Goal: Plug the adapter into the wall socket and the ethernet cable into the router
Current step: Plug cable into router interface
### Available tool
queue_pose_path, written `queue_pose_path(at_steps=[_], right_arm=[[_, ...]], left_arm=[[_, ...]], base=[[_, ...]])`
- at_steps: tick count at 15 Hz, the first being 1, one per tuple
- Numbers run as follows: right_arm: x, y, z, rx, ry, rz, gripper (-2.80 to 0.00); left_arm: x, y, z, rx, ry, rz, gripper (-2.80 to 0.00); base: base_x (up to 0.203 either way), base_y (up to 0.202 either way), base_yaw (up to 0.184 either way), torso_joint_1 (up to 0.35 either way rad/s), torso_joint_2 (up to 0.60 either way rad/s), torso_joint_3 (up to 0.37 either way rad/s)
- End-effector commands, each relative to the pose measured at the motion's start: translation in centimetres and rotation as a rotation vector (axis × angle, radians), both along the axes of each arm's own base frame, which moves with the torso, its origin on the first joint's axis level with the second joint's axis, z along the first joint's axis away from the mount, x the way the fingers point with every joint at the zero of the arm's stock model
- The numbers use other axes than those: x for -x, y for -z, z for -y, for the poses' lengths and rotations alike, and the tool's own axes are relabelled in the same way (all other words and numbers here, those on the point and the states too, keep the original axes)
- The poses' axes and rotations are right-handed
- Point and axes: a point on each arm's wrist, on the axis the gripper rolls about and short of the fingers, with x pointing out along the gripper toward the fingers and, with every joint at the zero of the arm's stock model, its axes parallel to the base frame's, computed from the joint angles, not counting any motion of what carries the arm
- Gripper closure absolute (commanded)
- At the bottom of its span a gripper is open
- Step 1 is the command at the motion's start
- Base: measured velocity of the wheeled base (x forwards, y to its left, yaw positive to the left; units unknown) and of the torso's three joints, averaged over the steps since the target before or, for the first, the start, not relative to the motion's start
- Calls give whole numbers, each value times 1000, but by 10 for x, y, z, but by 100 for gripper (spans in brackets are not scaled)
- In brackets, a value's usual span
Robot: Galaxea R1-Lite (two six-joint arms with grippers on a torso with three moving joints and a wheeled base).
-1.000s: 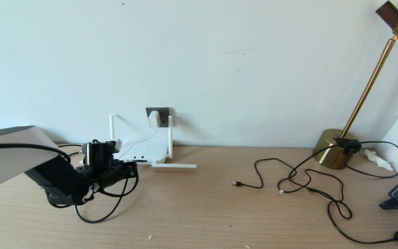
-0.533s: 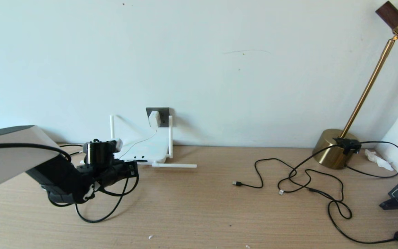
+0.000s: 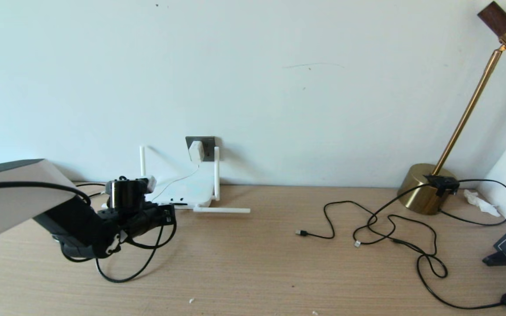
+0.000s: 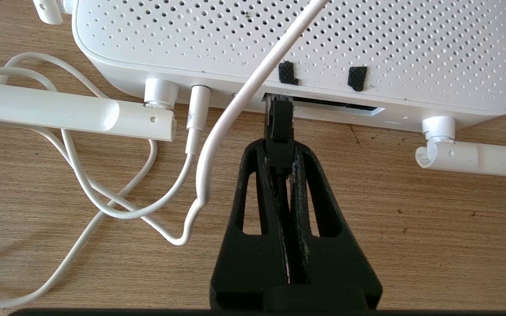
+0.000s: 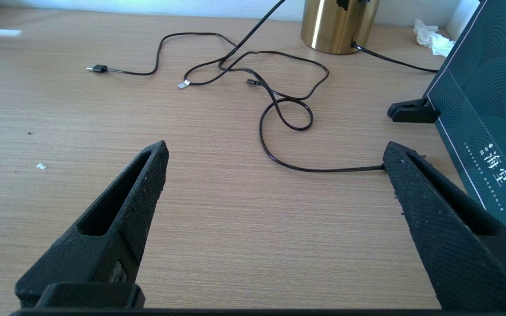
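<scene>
The white adapter (image 3: pixel 196 151) sits on the dark grey wall socket (image 3: pixel 207 142) at the back of the desk, its thin white cord (image 4: pixel 235 105) running down over the router. The white router (image 3: pixel 187 193) lies below the socket; its perforated body (image 4: pixel 367 39) fills the left wrist view. My left gripper (image 4: pixel 279 151) is shut on the black boot of the ethernet cable (image 4: pixel 278 123), whose tip is at the router's dark front port. In the head view this gripper (image 3: pixel 165 215) sits just before the router. My right gripper (image 5: pixel 275 153) hangs open over bare desk.
Thin black USB cables (image 3: pixel 389 228) lie looped on the right half of the desk, beside a brass lamp base (image 3: pixel 424 188). A dark green stand-up card (image 5: pixel 481 109) and a crumpled tissue (image 3: pixel 481 202) sit at the right edge. One router antenna (image 3: pixel 222 210) lies flat.
</scene>
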Motion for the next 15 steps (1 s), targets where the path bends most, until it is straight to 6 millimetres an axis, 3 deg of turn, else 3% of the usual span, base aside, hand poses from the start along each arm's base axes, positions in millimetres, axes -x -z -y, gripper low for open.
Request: queue_pose_path(at_steps=[1, 15], right_arm=[[0, 0, 0, 1, 0, -2, -280], [0, 0, 0, 1, 0, -2, -280]], left_arm=[[0, 0, 0, 1, -1, 4, 0], [-5, -4, 0, 2, -2, 12, 0]], base=[[0, 0, 0, 0, 0, 0], [0, 0, 0, 0, 0, 0]])
